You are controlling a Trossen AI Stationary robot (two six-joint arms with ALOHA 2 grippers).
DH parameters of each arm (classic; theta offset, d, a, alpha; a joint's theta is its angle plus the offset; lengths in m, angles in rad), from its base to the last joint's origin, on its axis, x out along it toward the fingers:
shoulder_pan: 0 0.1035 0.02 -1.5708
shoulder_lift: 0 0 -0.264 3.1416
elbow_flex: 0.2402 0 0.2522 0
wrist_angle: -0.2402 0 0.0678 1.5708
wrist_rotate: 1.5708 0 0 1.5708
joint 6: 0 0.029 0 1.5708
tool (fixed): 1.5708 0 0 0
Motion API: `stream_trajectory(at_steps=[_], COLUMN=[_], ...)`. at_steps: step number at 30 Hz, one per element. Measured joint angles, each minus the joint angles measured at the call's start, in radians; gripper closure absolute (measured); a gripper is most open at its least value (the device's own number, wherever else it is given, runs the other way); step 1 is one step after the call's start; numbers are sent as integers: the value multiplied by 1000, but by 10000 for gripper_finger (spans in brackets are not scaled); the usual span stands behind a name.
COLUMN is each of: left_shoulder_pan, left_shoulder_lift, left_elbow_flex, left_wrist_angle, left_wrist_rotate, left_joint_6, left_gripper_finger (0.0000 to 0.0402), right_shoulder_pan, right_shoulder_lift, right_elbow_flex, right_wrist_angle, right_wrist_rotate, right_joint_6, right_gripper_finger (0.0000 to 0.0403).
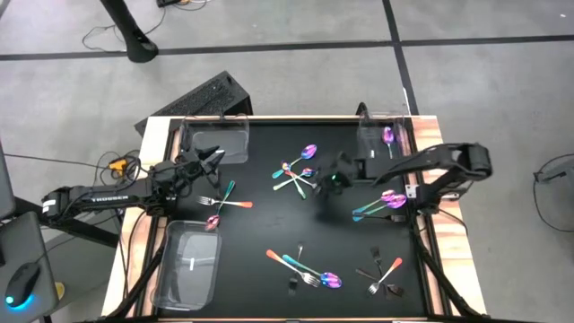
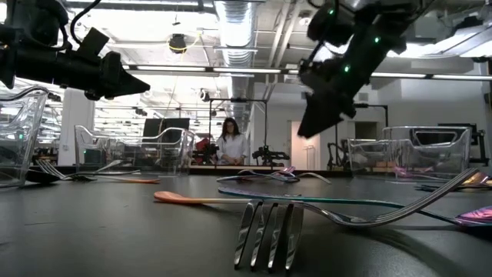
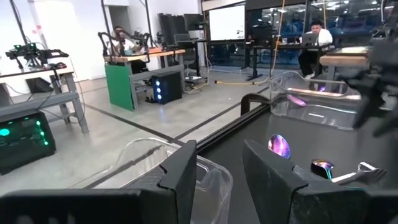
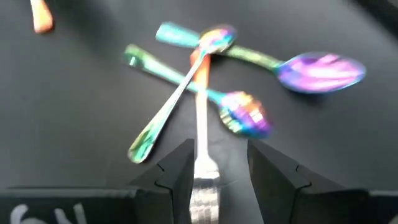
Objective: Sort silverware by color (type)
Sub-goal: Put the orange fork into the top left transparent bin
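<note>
Right gripper (image 4: 217, 168) parted astride orange-handled fork (image 4: 202, 155), tines toward wrist camera.

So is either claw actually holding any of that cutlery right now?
No. The right claw hangs open over an orange-handled fork in the central pile, not gripping it. The left claw is open and empty near a clear bin.

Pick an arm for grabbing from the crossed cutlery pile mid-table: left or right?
Right, probably. The right pincer hangs open directly over the pile, straddling the orange-handled fork. The left pincer is open too, but off beside the clear bin.
</note>
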Motion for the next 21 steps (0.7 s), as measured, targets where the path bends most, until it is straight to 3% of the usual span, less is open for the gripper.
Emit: stream_trajectory(at_steps=[10, 21], left_shoulder_pan=[0, 0], left_shoulder_lift=[0, 0], left_elbow_flex=[0, 0], left_wrist_angle=[0, 0], left_wrist_rotate=[0, -5], left_joint_6=[4, 8], left_gripper_finger=[280, 280], right_shoulder_pan=[56, 53], right_shoulder_lift=[151, 193], right_elbow_flex=[0, 4], right_wrist_angle=[31, 36], right_wrist_rotate=[-32, -57], right_joint_6=[57, 75], right_gripper_finger=[233, 236])
